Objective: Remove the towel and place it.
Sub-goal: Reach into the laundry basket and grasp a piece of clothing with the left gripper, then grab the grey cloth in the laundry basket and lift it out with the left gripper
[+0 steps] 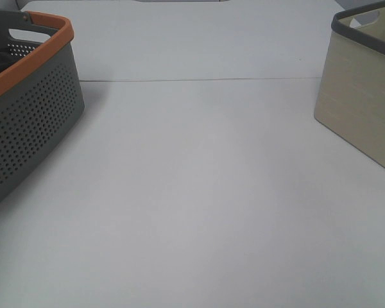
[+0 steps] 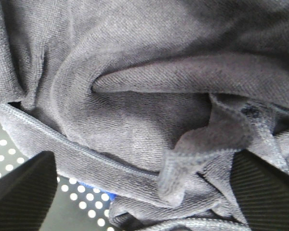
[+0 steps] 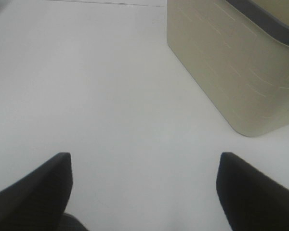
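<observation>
On the left side of the white table (image 1: 199, 192) stands a dark grey perforated plastic basket with an orange rim (image 1: 32, 122). On the right side, well apart from it, stands a beige fabric-textured basket with a dark grey rim (image 1: 362, 102). The broad stretch of tabletop between them is crossed by one thin seam line near the far edge. Neither arm shows in the high view.

Inside the grey basket, as the left wrist view shows, lies the grey terry towel (image 2: 135, 62), crumpled into thick soft folds. One hemmed edge runs diagonally across the cloth, and a second hemmed corner is curled up beside it. The basket's perforated floor (image 2: 82, 199) shows past the hem. The left gripper (image 2: 142, 159) hangs close over the cloth with its jaws spread wide. One black finger (image 2: 24, 192) sits over the dotted floor, and the other is at the opposite edge, against the bunched folds. The towel lies between them and is not clamped.

The right gripper (image 3: 144, 159) hovers over bare tabletop near the beige basket's rounded corner. Its two black fingers are set far apart with nothing between them.
</observation>
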Controlling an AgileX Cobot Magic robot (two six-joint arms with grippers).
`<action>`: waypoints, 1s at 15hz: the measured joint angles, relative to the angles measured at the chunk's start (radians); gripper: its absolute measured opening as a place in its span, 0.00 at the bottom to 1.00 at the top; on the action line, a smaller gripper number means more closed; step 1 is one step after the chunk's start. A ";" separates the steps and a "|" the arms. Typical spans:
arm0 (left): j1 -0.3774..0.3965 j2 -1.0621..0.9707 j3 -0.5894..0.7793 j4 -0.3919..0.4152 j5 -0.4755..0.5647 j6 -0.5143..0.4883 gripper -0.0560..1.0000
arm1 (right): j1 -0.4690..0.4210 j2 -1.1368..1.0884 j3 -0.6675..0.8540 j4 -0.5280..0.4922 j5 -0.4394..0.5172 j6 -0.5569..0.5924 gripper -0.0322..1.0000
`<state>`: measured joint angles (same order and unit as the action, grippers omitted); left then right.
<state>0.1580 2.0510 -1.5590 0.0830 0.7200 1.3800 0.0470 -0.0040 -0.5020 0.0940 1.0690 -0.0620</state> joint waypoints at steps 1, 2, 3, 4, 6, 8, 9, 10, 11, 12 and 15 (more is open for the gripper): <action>-0.001 0.000 0.000 -0.001 0.022 0.008 0.87 | 0.000 0.000 0.000 0.000 0.000 0.000 0.74; -0.002 0.000 0.000 -0.006 0.032 0.008 0.82 | 0.000 0.000 0.000 0.000 0.000 0.000 0.74; -0.005 0.000 0.000 -0.017 0.046 0.011 0.76 | 0.000 0.000 0.000 0.000 0.000 0.000 0.74; -0.005 0.000 0.000 -0.051 0.057 0.012 0.65 | 0.000 0.000 0.000 0.000 0.000 0.000 0.74; -0.005 0.000 0.000 -0.074 0.071 0.012 0.52 | 0.000 0.000 0.000 0.000 0.000 0.000 0.74; -0.005 0.000 0.000 -0.083 0.107 0.012 0.38 | 0.000 0.000 0.000 0.000 0.000 0.000 0.74; -0.005 0.000 0.000 -0.083 0.118 0.012 0.35 | 0.000 0.000 0.000 0.000 0.000 0.000 0.74; -0.005 0.000 0.000 -0.083 0.133 0.012 0.29 | 0.000 0.000 0.000 0.000 0.000 0.000 0.74; -0.005 0.000 0.000 -0.083 0.147 0.012 0.22 | 0.000 0.000 0.000 0.000 0.000 0.000 0.74; -0.005 0.000 0.000 -0.095 0.162 0.010 0.16 | 0.000 0.000 0.000 0.000 0.000 0.000 0.74; -0.005 0.000 0.000 -0.125 0.175 -0.059 0.07 | 0.000 0.000 0.000 0.000 0.000 0.000 0.74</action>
<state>0.1530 2.0510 -1.5590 -0.0420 0.8950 1.3210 0.0470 -0.0040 -0.5020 0.0940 1.0690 -0.0620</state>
